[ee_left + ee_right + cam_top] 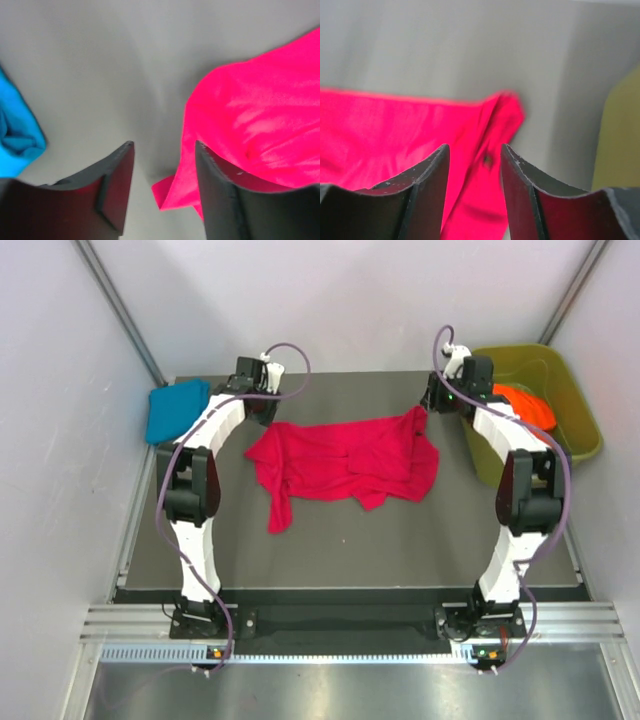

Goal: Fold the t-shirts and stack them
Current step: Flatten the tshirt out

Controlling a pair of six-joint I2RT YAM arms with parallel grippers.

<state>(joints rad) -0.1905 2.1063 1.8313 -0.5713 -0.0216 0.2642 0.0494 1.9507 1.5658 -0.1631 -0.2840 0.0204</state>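
Observation:
A crimson-pink t-shirt lies crumpled and spread across the middle of the dark table. My left gripper is open above its far left corner, which shows in the left wrist view beside the right finger. My right gripper is open above the shirt's far right corner, with cloth showing between the jaws. A teal-blue t-shirt lies folded at the table's far left edge and shows in the left wrist view. An orange t-shirt lies in the tub.
An olive-green plastic tub stands at the far right of the table, close to my right arm; its wall shows in the right wrist view. White walls enclose the table on the left, back and right.

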